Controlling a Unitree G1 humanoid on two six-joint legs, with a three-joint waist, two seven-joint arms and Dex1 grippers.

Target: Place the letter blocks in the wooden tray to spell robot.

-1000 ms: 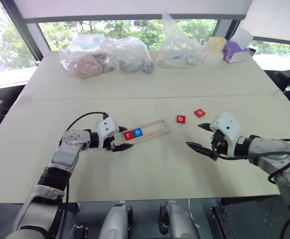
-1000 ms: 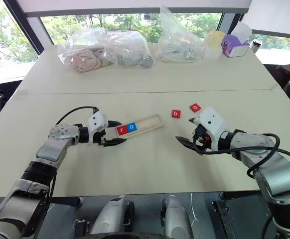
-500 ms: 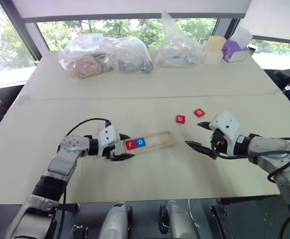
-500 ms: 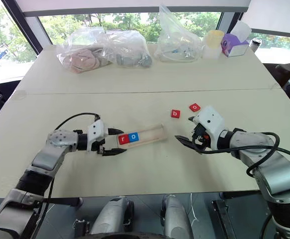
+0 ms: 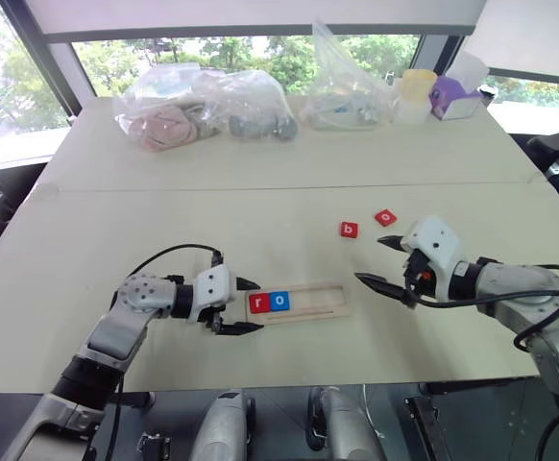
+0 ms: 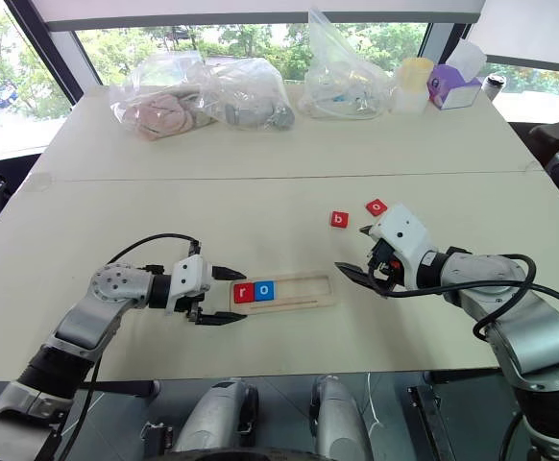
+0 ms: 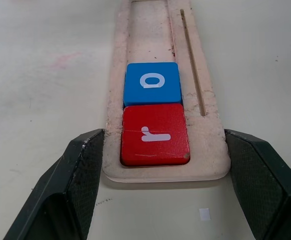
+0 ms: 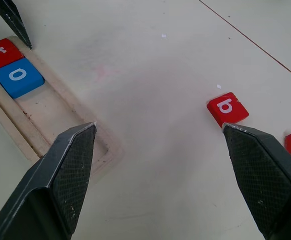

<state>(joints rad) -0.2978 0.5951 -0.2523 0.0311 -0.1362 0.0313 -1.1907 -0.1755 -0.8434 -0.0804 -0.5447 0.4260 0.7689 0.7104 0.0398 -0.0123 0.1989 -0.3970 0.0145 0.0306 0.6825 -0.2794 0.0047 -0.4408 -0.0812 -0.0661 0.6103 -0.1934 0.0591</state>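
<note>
Wooden tray (image 5: 299,302) lies flat on the table (image 5: 260,192) near its front edge, with the red r tile (image 5: 259,303) and blue o tile (image 5: 279,301) seated side by side in the groove at the tray's left end, touching each other. Left gripper (image 5: 243,306) is clamped on that left end of the tray, one finger against each long side; red b tile (image 5: 349,230) and red o tile (image 5: 385,217) lie loose on the table beyond the tray's right end, well apart from it. Right gripper (image 5: 385,261) hovers just off the tray's right end, fingers spread wide, holding nothing.
</note>
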